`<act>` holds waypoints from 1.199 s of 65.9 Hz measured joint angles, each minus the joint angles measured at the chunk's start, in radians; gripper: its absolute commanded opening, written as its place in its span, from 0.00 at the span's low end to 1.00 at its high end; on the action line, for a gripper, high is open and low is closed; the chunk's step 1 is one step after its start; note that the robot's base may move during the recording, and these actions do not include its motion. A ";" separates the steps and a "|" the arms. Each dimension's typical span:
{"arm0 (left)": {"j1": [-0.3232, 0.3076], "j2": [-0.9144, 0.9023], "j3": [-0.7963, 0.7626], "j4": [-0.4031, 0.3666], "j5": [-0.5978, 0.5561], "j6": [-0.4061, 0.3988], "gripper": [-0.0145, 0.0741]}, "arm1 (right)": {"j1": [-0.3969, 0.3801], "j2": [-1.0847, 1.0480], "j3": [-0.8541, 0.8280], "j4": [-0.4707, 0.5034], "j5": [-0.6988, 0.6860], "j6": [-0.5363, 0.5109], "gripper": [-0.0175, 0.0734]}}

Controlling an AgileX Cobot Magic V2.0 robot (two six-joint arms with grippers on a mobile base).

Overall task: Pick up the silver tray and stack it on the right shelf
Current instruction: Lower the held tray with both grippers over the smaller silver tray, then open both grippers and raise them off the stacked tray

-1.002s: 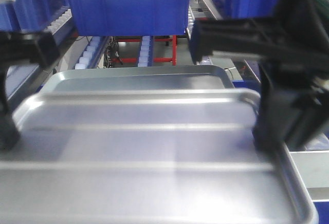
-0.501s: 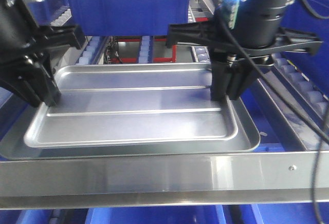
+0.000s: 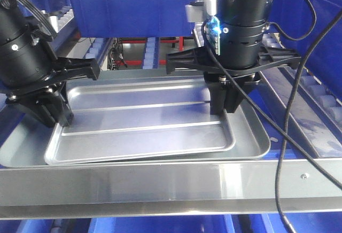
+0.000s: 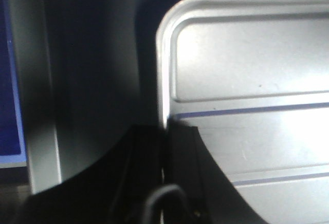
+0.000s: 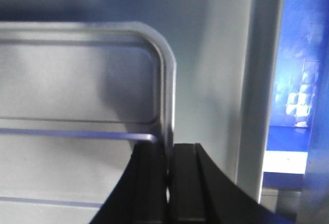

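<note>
Viewing the front camera first, I see the silver tray (image 3: 141, 129) held at both short ends, sitting inside the larger grey tray (image 3: 255, 137) just behind the front bar (image 3: 171, 182) of the right shelf. The left claw (image 3: 53, 116) grips the tray's left rim; the right claw (image 3: 224, 105) grips its right rim. Blue bins (image 3: 131, 3) stand beyond the tray. My judgement: if one claw lets go before the other, the tray could tilt and settle crooked in the grey tray.

In the left wrist view, the left claw (image 4: 165, 147) is closed on the tray's rim (image 4: 163, 80), near its corner. This view alone confirms that contact.

In the right wrist view, the right claw (image 5: 167, 167) is likewise clamped on the rim (image 5: 167, 90), showing a narrow bite. A slip here is possible.
</note>
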 measured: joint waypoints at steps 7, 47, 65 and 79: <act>0.000 0.004 0.000 0.014 -0.019 0.000 0.05 | 0.000 0.000 0.000 0.000 0.000 0.000 0.25; 0.000 0.004 0.000 0.034 -0.043 0.000 0.05 | 0.000 0.000 0.000 -0.002 0.000 0.000 0.26; 0.000 0.004 0.000 0.034 -0.051 0.000 0.06 | 0.000 0.000 0.000 -0.002 0.001 0.000 0.37; 0.000 0.018 -0.022 0.041 -0.052 0.014 0.33 | 0.000 0.000 -0.002 0.006 -0.011 0.000 0.77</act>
